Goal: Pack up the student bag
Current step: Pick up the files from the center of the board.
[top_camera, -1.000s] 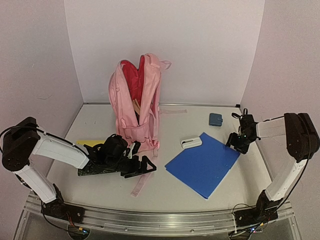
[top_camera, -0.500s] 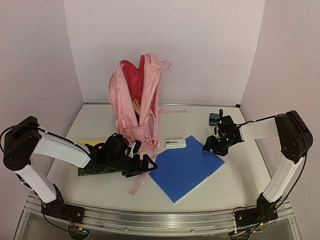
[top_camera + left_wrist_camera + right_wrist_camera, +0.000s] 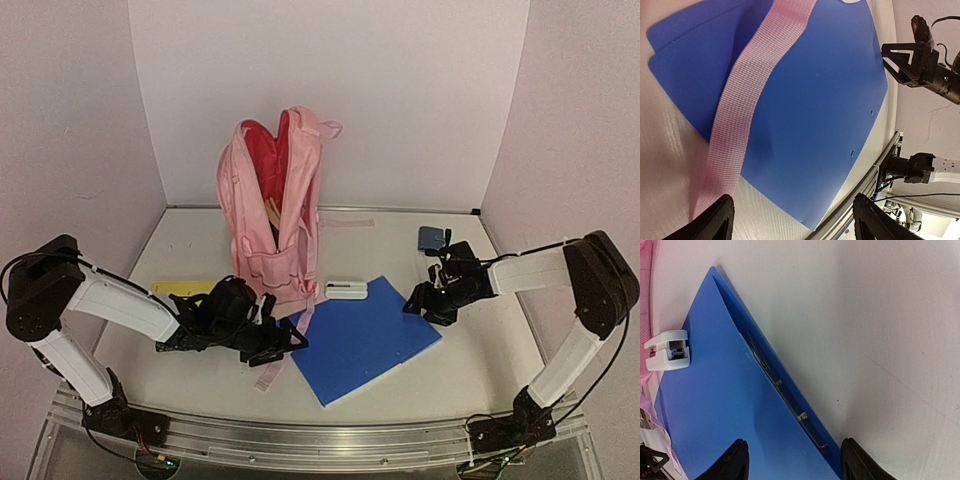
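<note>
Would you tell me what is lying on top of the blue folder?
A pink backpack strap lies across the blue folder's left corner. A small white object sits at its far edge, perhaps overlapping. Anything beneath it is hidden.

I see the student bag (image 3: 270,215) standing upright on the bench (image 3: 190,250), just beyond the left tool (image 3: 283,342) and well to the left of the right tool (image 3: 428,300). It is light-pink fabric. The main compartment is unzipped and gapes at the top, exposing red-pink lining. One webbing strap (image 3: 747,95) trails flat toward the left tool, ending just beside one finger.
</note>
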`<state>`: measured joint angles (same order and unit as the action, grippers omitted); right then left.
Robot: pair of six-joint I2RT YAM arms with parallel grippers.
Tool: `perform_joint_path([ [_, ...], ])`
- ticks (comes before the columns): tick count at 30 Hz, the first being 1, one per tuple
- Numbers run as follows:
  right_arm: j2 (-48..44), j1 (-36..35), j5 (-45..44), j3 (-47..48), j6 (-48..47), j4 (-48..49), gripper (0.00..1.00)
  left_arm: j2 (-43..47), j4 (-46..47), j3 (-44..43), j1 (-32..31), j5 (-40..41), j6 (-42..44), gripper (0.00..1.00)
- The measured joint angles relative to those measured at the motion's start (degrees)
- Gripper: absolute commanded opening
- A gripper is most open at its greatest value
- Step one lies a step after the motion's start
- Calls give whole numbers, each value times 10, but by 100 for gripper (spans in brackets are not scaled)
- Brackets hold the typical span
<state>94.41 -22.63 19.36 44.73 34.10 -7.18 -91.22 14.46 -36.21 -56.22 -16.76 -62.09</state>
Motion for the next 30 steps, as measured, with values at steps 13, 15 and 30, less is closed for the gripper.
perform_joint_path([
  [13,-92,0,98,-81,16,-6,58,4,-62,-22,-40,11,-26,74],
  [15,-93,0,111,-84,18,-6,57,6,-67,-22,-43,11,-29,74],
  [30,-76,0,147,-108,17,23,54,0,-91,-12,-56,43,-56,69],
])
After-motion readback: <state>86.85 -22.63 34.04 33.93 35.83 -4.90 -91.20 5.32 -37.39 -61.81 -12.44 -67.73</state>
